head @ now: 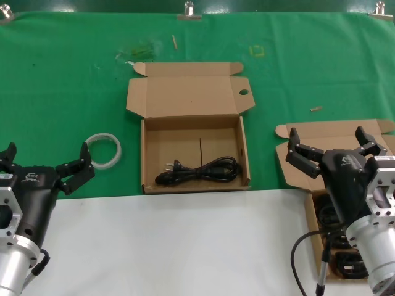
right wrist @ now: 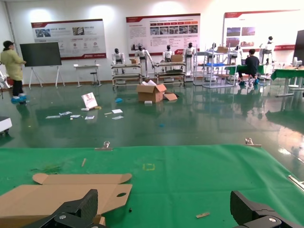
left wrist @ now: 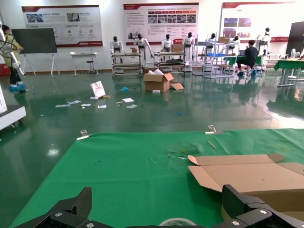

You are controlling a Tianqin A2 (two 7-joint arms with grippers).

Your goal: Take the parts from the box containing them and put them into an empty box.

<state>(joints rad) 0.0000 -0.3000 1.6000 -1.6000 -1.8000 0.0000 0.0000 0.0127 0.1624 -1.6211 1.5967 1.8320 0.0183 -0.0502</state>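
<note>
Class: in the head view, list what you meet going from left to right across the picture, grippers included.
Left gripper → white ring → holed-lid box holding a cord → right gripper

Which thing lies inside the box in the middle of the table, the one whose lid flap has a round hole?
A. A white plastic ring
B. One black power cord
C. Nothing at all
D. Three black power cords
B: in the head view a single coiled black power cord lies along the near wall of the middle box, while the white ring sits outside on the green cloth.
</note>
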